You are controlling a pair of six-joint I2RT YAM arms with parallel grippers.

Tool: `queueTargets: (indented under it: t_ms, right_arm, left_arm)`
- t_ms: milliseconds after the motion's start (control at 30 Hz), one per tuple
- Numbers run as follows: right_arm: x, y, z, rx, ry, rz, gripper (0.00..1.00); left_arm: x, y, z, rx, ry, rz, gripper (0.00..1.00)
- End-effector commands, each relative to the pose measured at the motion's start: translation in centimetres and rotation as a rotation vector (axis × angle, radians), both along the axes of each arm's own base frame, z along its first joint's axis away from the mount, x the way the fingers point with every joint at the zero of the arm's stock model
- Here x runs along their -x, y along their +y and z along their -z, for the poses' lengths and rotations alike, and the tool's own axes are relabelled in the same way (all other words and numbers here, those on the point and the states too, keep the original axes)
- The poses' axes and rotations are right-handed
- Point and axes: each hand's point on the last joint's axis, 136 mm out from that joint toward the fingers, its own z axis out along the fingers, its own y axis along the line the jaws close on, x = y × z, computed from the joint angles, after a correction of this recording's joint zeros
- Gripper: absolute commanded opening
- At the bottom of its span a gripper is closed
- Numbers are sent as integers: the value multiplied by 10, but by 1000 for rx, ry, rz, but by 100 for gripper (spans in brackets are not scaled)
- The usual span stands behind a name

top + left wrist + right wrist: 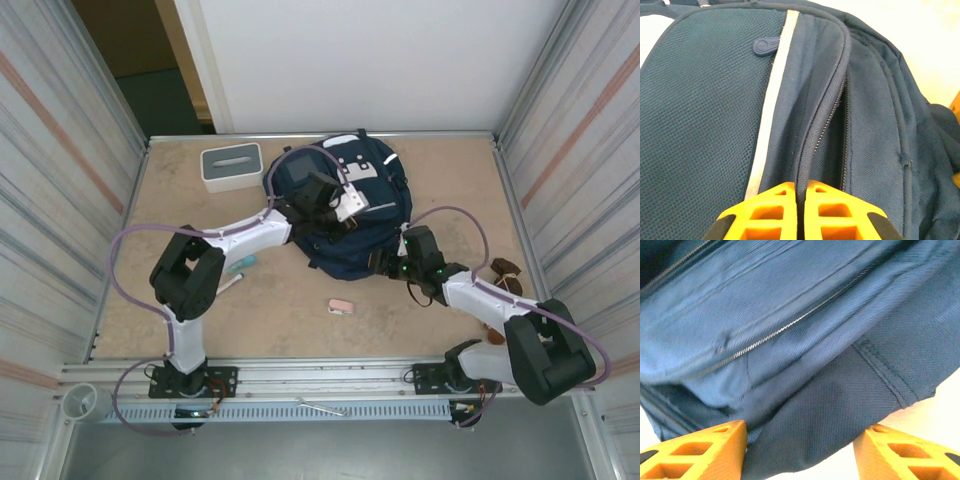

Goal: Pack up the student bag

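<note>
The student bag [378, 190], a large navy-blue fabric backpack with white stripes, lies flat on the brown tabletop [280, 330], at the far middle part of it. To the left of the bag, near the far edge, stands a small grey-and-white rectangular box [231, 165].

The left gripper [345, 212] is above the middle of the bag. In the left wrist view its orange jaws are clenched together [800, 187], and the thin fabric edge beside the open zipper [832, 117] runs down between them, so it seems that they pinch this edge.

The right gripper [385, 262] is at the near right side of the bag. In the right wrist view its jaws stand apart [800, 440], released, one on each side of a dark corner of the bag.

A small pink object [341, 307] lies on the tabletop, nearer than the bag and apart from it.
</note>
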Motion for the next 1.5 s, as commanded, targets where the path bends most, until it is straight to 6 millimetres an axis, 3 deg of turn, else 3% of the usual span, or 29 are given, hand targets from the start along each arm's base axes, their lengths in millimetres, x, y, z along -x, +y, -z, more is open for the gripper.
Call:
queueTargets:
  t_ms: [0,167,333,467,600,700,767,833,933,1000,1100,1133,1200,1267,1400,1467]
  right_arm:
    - [-11,4,-41,129,-187,-81,58]
    - [-27,10,-94,303,-436,-181,70]
    - [-47,18,-130,439,-584,-276,75]
    - [-65,27,-143,481,-651,-371,77]
    - [-75,60,-140,409,-654,-525,74]
    - [-91,75,-133,406,-654,-545,71]
    - [-104,81,-129,404,-641,-540,63]
    - [-117,89,-125,385,-607,-531,41]
    - [-124,95,-122,347,-549,-502,13]
    - [-123,94,-120,321,-516,-478,5]
    - [-121,91,-118,289,-469,-443,0]
    - [-120,89,-116,281,-454,-434,0]
    - [-119,85,-115,269,-436,-420,0]
    - [-121,82,-114,247,-417,-408,0]
    - [-126,76,-120,130,-368,-395,0]
    - [-129,74,-123,78,-342,-394,0]
  left_arm:
    - [9,6,-58,158,-45,115,0]
    - [22,37,-102,365,-13,277,0]
    - [16,55,-109,411,-5,333,0]
    - [7,62,-110,426,3,332,0]
    - [0,61,-105,422,21,323,0]
    - [0,61,-101,419,30,322,0]
    - [-1,62,-101,421,35,314,1]
    - [-2,64,-101,425,40,291,5]
    - [-7,75,-101,406,44,188,29]
    - [-17,93,-96,372,44,18,49]
    - [-24,141,-83,329,55,-348,63]
    - [-16,155,-78,327,65,-432,67]
    - [12,162,-68,338,110,-448,70]
    - [51,145,-58,310,122,-341,74]
    - [133,90,-23,94,-24,-16,83]
    - [159,70,-6,25,-56,105,84]
